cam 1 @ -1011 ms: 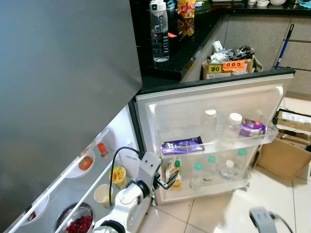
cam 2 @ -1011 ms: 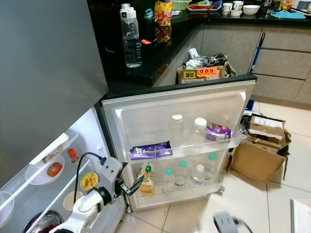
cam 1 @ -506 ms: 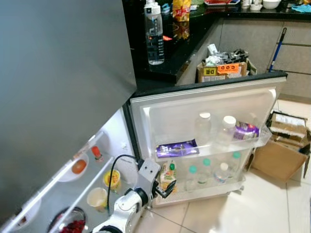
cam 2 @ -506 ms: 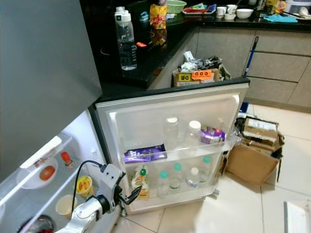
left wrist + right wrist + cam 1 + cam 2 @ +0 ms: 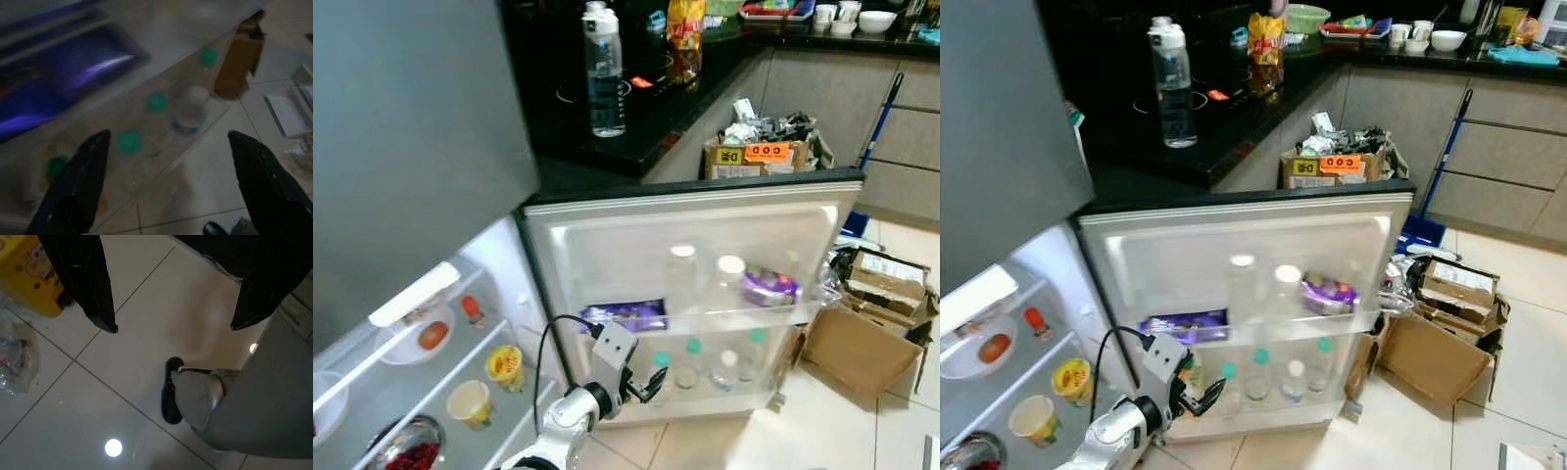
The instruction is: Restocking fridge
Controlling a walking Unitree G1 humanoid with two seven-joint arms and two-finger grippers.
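1. Fridge door (image 5: 705, 225) stands open; bottles (image 5: 690, 357) already sit in its lower shelf.
2. Left gripper (image 5: 651, 384), fingers apart and empty, hovers beside them.
3. Restocking seems unfinished.

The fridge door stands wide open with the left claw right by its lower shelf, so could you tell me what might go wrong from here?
1. The left claw, open and empty, sits close to the green-capped bottles in the lower shelf of the fridge door; a careless move could knock one over.
2. The cardboard box on the floor beside the door could trip a step that way.
3. The left wrist view is blurred, so aiming a grasp now may miss.
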